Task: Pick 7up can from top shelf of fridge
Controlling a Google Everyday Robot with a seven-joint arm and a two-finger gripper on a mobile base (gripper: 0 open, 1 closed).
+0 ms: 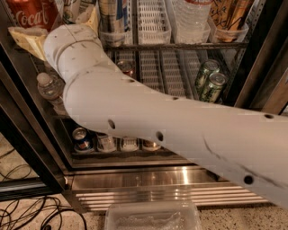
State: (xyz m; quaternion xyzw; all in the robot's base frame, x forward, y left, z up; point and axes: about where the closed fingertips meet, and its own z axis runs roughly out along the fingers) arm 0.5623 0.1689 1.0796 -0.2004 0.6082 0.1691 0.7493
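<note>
— Camera view is filling up with your arm. Where is the gripper [60, 26] sitting?

— My white arm [180, 126] is stretching from the lower right corner up to the left end of the top shelf [202, 45] of the fridge [27, 148]. The gripper is sitting up there, mostly hiding behind my wrist, its fingers spread from below the red Coca-Cola can [33, 15] to the right of it. It is open.

— And the 7up can?

— The 7up can [71, 9] is standing near the left end of the top shelf, between the Coca-Cola can and a silver-and-blue can [112, 15]. Only a sliver is showing above my wrist, right by the gripper. I cannot tell if the two are touching.

— What else is sitting in there?

— White slotted lanes [153, 20] are lying at the middle of the top shelf. One shelf down, a water bottle [47, 87] is standing at the left edge and two green cans [209, 83] at the right edge. A row of can tops [83, 138] is peeking out under my arm along the front edge of the bottom shelf. Below the steel base [171, 179], a clear plastic tub [153, 218] is lying on the floor, with black cables [27, 213] to its left.
</note>
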